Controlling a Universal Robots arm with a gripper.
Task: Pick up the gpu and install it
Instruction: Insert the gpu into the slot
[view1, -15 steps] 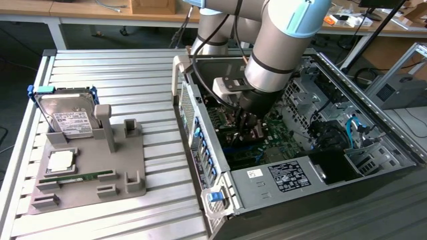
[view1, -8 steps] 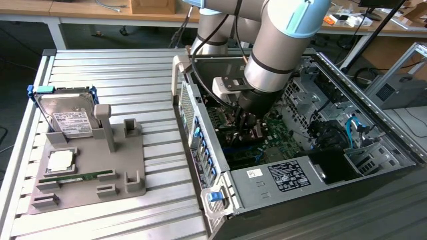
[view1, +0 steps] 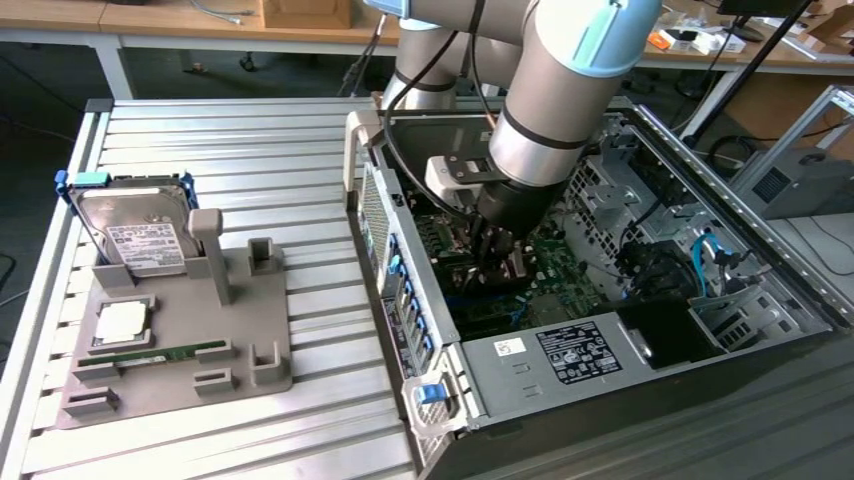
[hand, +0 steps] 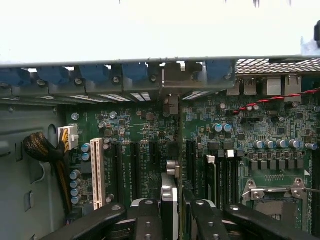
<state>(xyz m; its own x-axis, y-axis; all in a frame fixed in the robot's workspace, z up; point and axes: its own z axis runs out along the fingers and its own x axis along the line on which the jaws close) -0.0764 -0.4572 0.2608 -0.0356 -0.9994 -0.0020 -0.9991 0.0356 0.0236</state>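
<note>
The gpu shows edge-on in the wrist view, as a thin strip running from between my fingers to its metal bracket at the case's rear slot wall. It stands upright over the black expansion slots of the green motherboard. My gripper is shut on the gpu, with one black finger on each side of the card. In the exterior view my gripper reaches deep into the open computer case, and the dark gpu sits low against the board.
A grey fixture plate on the slatted table at the exterior view's left holds a silver hard drive, a green memory stick and a pale square chip. Drive cages and cables crowd the case's right side. A white slot lies beside the black ones.
</note>
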